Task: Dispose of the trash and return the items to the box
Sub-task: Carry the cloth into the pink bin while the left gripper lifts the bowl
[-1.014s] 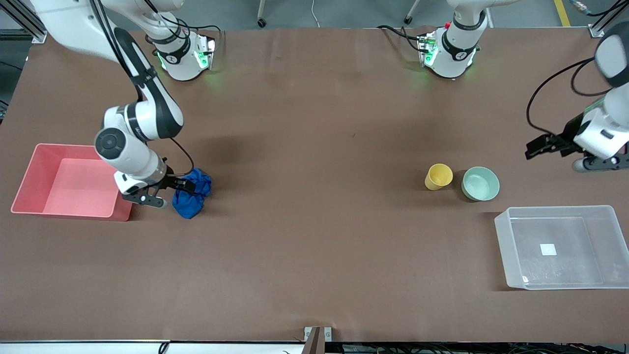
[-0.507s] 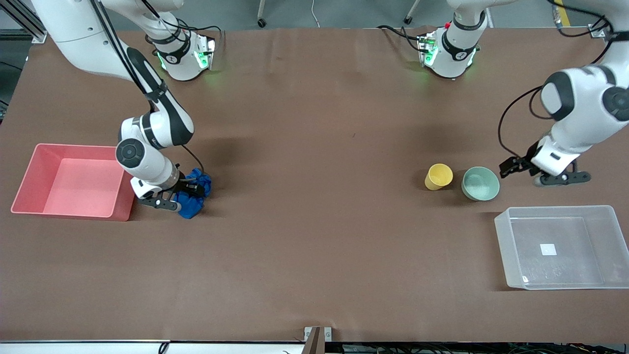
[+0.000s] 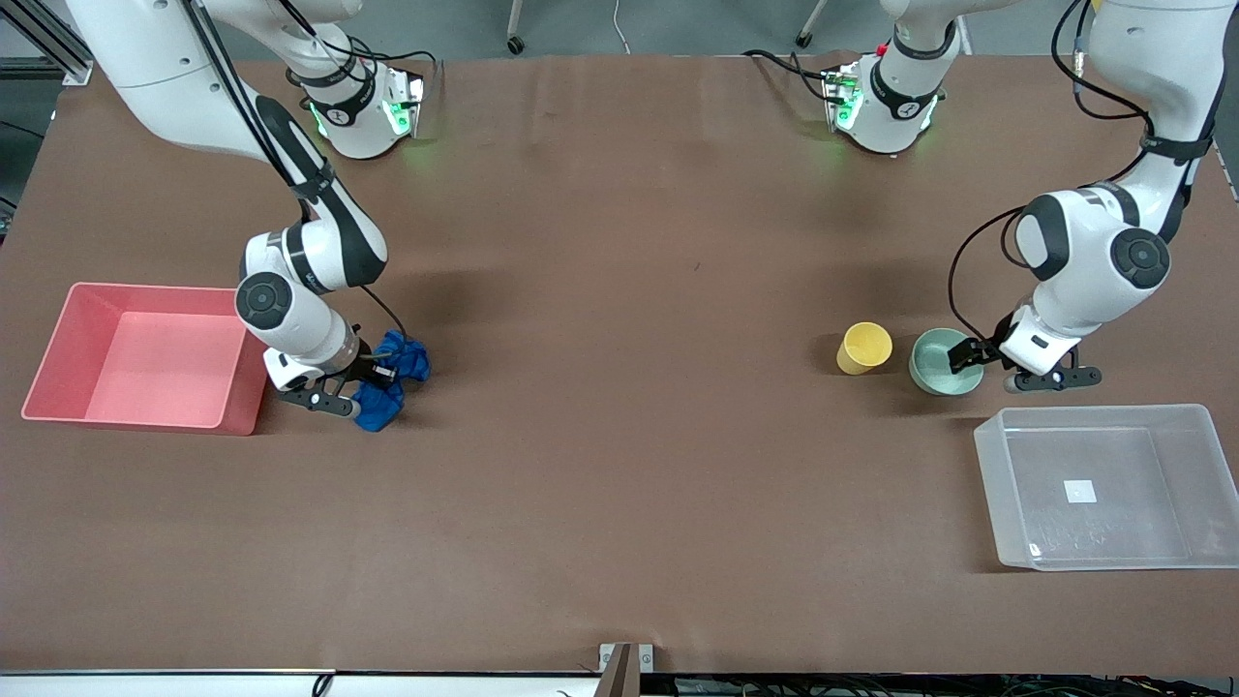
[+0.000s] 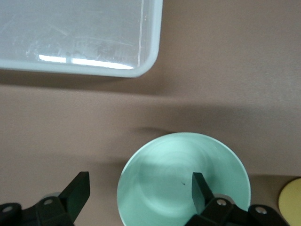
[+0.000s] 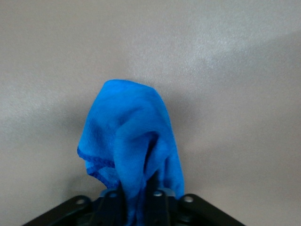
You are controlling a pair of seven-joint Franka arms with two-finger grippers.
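Observation:
The blue cloth wad [image 3: 392,382] lies beside the pink bin [image 3: 58,378]. My right gripper [image 3: 373,380] is shut on the blue cloth wad, which bulges out past the fingers in the right wrist view [image 5: 131,141]. The mint-green bowl [image 3: 937,362] sits beside the yellow cup [image 3: 863,348], toward the left arm's end. My left gripper [image 3: 982,360] is open and low at the bowl's rim. In the left wrist view one finger [image 4: 200,188] is inside the bowl [image 4: 174,174] and the other [image 4: 77,190] is outside it. The clear box [image 3: 1103,484] stands nearer the front camera.
The pink bin stands at the right arm's end of the table. The clear box's corner [image 4: 141,66] shows in the left wrist view, close to the bowl. The cup's edge [image 4: 291,200] shows beside the bowl.
My left arm has swung down and across to the bowl, with its open fingers now on either side of the rim. My right gripper has moved into the blue cloth and closed on it.

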